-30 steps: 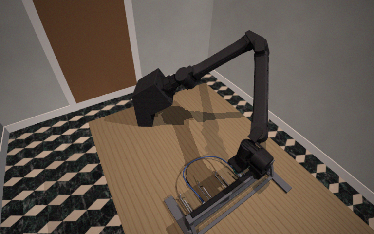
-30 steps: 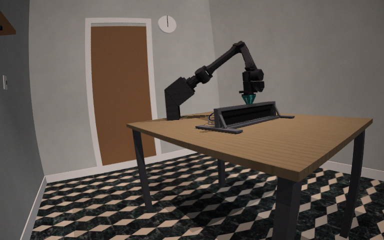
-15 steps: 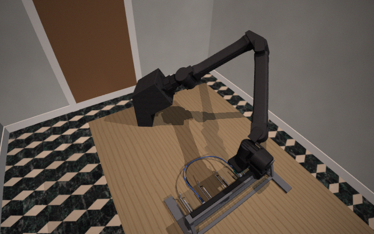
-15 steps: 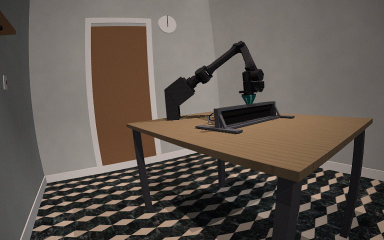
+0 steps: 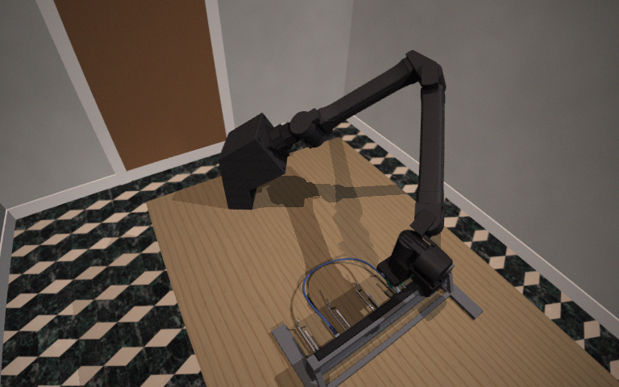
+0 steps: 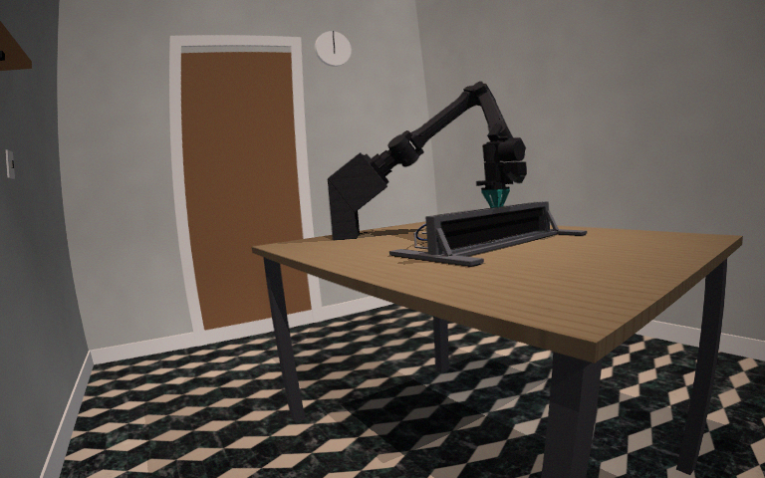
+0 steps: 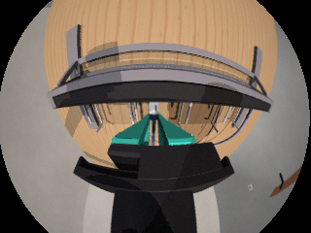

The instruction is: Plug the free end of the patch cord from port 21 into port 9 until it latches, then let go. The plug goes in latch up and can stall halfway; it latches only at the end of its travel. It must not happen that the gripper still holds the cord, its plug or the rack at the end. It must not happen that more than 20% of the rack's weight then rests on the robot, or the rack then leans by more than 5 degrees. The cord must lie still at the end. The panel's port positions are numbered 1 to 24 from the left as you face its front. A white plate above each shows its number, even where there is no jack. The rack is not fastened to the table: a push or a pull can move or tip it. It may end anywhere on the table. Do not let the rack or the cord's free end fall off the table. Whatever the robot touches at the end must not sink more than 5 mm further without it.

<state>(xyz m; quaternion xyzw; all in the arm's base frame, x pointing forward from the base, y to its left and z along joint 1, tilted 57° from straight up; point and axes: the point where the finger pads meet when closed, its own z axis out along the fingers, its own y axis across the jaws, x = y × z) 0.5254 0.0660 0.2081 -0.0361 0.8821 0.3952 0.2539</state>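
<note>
Patch cord (image 5: 341,260) (image 7: 241,133) curves behind the rack (image 5: 383,325) (image 6: 490,210) (image 7: 160,77); its free plug (image 7: 154,110) is pinched by the jaws (image 5: 391,286) (image 6: 496,203) close at the rack's panel. Insertion seems in hand; next move probably needs straight pushing until latching, without sliding the rack.

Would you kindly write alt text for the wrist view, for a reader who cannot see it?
A claw with green fingers grips the plug of a blue cord close to a dark rack on a wooden table.
</note>
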